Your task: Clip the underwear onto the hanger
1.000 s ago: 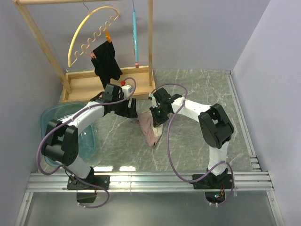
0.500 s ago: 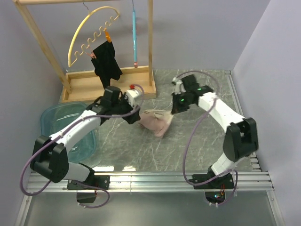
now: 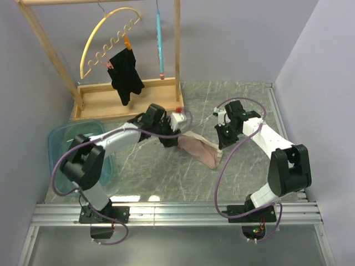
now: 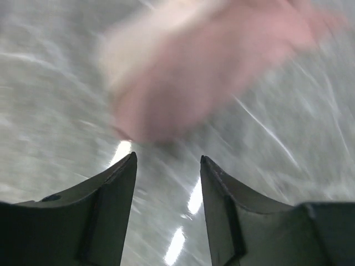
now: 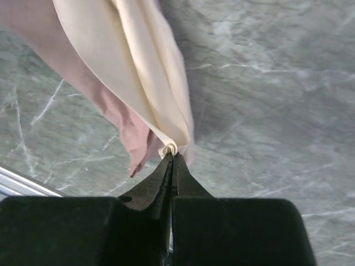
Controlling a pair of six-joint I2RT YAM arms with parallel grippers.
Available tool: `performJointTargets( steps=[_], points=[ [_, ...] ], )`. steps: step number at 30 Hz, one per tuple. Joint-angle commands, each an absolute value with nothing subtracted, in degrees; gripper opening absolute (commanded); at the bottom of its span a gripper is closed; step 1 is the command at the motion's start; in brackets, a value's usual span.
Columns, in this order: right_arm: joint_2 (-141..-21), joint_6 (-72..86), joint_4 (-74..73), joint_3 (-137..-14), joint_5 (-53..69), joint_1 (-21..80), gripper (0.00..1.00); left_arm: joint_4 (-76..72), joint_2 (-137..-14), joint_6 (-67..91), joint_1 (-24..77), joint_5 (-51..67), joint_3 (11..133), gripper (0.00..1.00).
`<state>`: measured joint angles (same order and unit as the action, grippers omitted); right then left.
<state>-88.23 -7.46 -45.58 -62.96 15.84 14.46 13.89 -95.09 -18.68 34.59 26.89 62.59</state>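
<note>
Your right gripper [image 5: 171, 158] is pressed fully closed on a fold of the cream waistband. From it the underwear [image 3: 199, 148] slants across the middle of the table [image 3: 244, 105] toward the left gripper [image 4: 168, 159]. That one is about half open with nothing between its fingers. The blurred cloth lies just ahead of its tips, and contact cannot be told. The hanger [image 3: 160, 39] hangs edge-on from the rack [image 3: 178, 50] at the far-left corner, well apart from the cloth. Bare marble stretches from the cloth to the far, right and near edges. A tub [image 3: 58, 138] sits at the left edge.
</note>
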Motion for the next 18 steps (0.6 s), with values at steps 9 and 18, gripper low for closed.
performJointTargets(
  steps=[9, 18],
  points=[
    [-83.14, -10.55, -44.91, -64.33, 15.21, 12.92, 0.0, 6.5, -108.01, -6.05, 29.18, 33.92, 76.28, 0.55],
    [-84.9, -10.72, -45.7, -67.94, 16.26, 12.66, 0.0, 8.7, -113.81, -8.7, 30.76, 34.64, 79.18, 0.61]
  ],
)
